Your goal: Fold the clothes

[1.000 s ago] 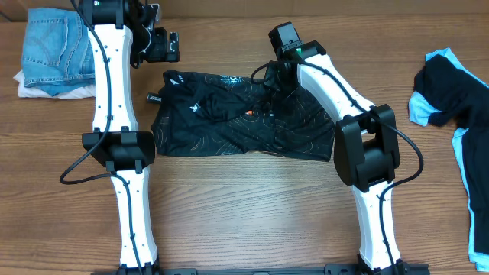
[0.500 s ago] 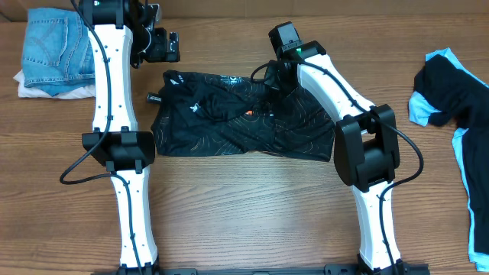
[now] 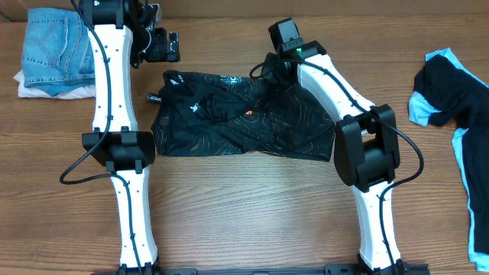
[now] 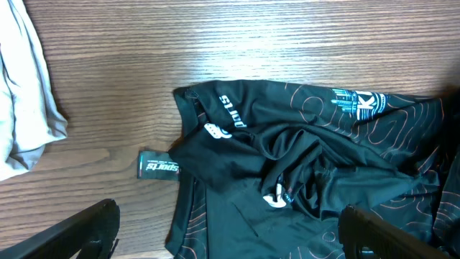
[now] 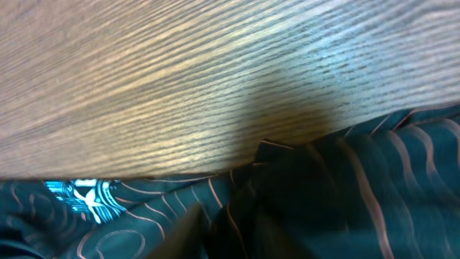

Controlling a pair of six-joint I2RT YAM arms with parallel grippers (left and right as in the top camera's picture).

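Because the black jersey point(image 3: 221, 122) looks thin, limp and slippery, pinch its rumpled far hem; the left gripper point(image 3: 173, 47) hangs spread, while the right gripper point(image 3: 267, 69), at that hem, hides whether it grips.

Black jersey point(image 3: 229, 122) bears thin orange contour lines.
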